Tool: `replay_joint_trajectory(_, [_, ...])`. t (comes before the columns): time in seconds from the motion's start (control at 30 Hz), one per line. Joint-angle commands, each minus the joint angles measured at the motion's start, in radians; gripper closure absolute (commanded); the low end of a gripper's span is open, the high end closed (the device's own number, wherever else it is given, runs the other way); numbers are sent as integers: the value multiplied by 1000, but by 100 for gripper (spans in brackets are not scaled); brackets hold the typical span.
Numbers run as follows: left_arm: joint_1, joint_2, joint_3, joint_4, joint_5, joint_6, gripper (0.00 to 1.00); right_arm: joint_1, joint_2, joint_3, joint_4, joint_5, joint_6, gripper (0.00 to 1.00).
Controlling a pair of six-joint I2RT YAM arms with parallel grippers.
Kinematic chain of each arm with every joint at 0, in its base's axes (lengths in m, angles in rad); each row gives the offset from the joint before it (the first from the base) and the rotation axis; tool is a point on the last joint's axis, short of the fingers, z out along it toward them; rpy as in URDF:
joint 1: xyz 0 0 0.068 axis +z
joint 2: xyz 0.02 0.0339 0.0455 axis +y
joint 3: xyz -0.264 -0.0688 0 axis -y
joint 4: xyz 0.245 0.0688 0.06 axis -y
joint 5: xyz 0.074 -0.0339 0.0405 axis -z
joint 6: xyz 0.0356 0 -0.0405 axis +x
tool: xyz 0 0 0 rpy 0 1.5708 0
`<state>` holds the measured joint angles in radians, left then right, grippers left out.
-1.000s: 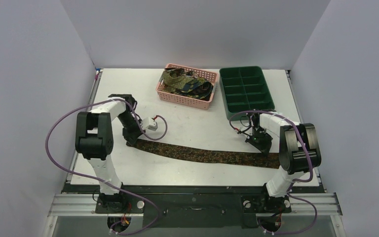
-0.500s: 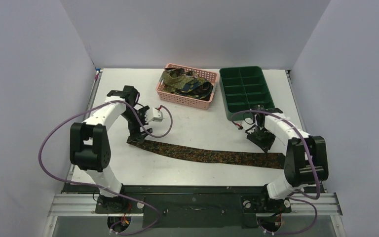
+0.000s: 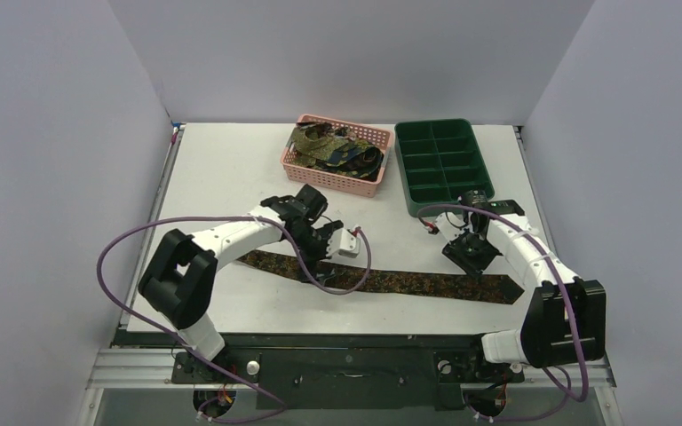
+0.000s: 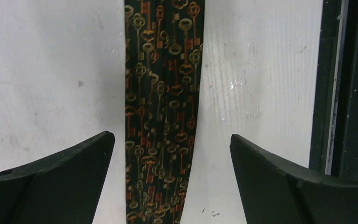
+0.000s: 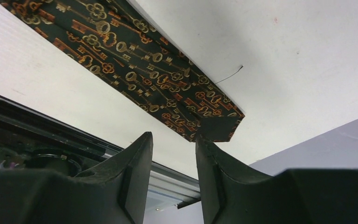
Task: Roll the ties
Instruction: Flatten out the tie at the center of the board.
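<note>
- A white table sits inside a plain grey-walled enclosure, with the two arm bases bolted along its 6 o'clock edge.
- One tie, dark with a gold and rust key print, lies flat and straight across the near part of the table, from about 8 o'clock to 4 o'clock. Spread out like this, it looks ready to be rolled from one end.
- The left gripper hovers over the tie left of the middle, near 7 o'clock. Its jaws are spread wide, one on each side of the strip, and hold nothing. That straddling stance would suit pinning or pinching the fabric across its width.
- The right gripper hangs just above the table near the tie's pointed end, at 4 o'clock. Its fingers are only narrowly parted, with nothing between them. It sits a little to the far side of the fabric, probably placed to take up that end.
- Farther back, at 12 o'clock, one pink basket holds a tangled heap of more ties, too bunched to count. They are likely waiting their turn.
- At 1 o'clock, one dark green tray stands beside the basket, divided into two columns of compartments, presumably for finished rolls.
- In all: two arms, one tie laid out, one basket, one tray.
</note>
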<state>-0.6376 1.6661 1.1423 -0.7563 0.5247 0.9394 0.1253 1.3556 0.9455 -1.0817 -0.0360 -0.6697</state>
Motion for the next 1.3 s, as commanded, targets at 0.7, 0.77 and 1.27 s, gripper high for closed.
replay_joint_trajectory(0.7, [-95, 125, -11, 50, -39, 6, 56, -45, -41, -22, -25, -65, 25, 68])
replay_joint_trajectory(0.77, [-97, 121, -17, 62, -44, -1, 52, -47, -43, -23, -27, -66, 25, 68])
replay_joint_trajectory(1.27, [-99, 89, 12, 91, -54, -6, 48, -47, -36, -26, -43, -74, 26, 68])
